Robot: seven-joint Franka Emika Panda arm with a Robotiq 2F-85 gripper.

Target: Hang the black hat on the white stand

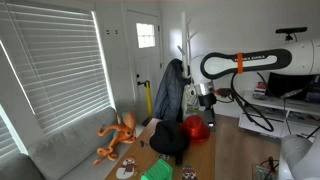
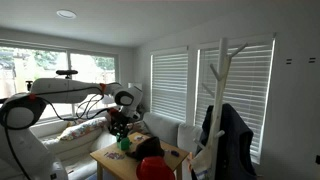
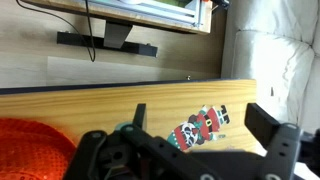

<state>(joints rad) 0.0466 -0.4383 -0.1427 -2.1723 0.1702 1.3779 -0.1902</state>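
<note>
The black hat [image 1: 168, 140] lies on the wooden table [image 1: 200, 158], next to the red hat [image 1: 195, 127]; it also shows in an exterior view [image 2: 150, 148]. The white stand [image 1: 185, 45] rises behind the table with a long dark jacket [image 1: 170, 92] hanging on it, and shows in both exterior views [image 2: 222, 80]. My gripper [image 1: 207, 100] hangs open and empty above the table near the red hat. In the wrist view my open fingers [image 3: 205, 125] frame a small Santa figure [image 3: 198, 128] on the table [image 3: 90, 105]. The red hat [image 3: 30, 150] is at the lower left. The black hat is out of the wrist view.
An orange plush toy [image 1: 118, 135] lies on the grey sofa [image 1: 60, 150] under the blinds. A white door [image 1: 140, 50] stands behind. A green item [image 1: 155, 172] lies on the table's near end. A desk with a monitor [image 1: 285, 88] is beside the arm.
</note>
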